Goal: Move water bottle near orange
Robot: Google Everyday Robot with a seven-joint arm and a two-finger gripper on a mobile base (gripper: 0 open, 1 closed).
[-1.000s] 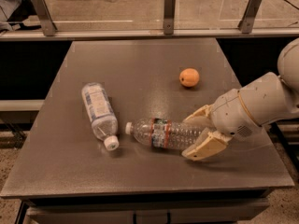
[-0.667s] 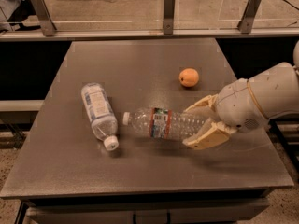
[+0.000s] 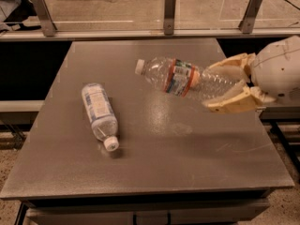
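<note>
finding: the water bottle [image 3: 180, 77] has left the table [image 3: 154, 172]. a second ago it lay on its side just right of the white-blue labelled bottle [image 3: 99, 115], with my gripper [image 3: 208, 89] closing in on its base end. it now hangs in the air, up and to the right of that bottle and well apart from it.

gripper state: both fingers are clamped across the ribbed lower body of the water bottle, one above and one below. the gripper is far right of the labelled bottle, near the table's right edge.

attitude: the water bottle is roughly level, with its white cap pointing back toward the labelled bottle and tilted slightly up.

labelled bottle: unmoved, lying flat with its cap toward the front edge.

orange: not visible at this moment. it earlier sat up and right of the labelled bottle, so i judge the raised bottle now hides it.

assessment: pickup is done and carry is under way. placement beside the orange remains.
</note>
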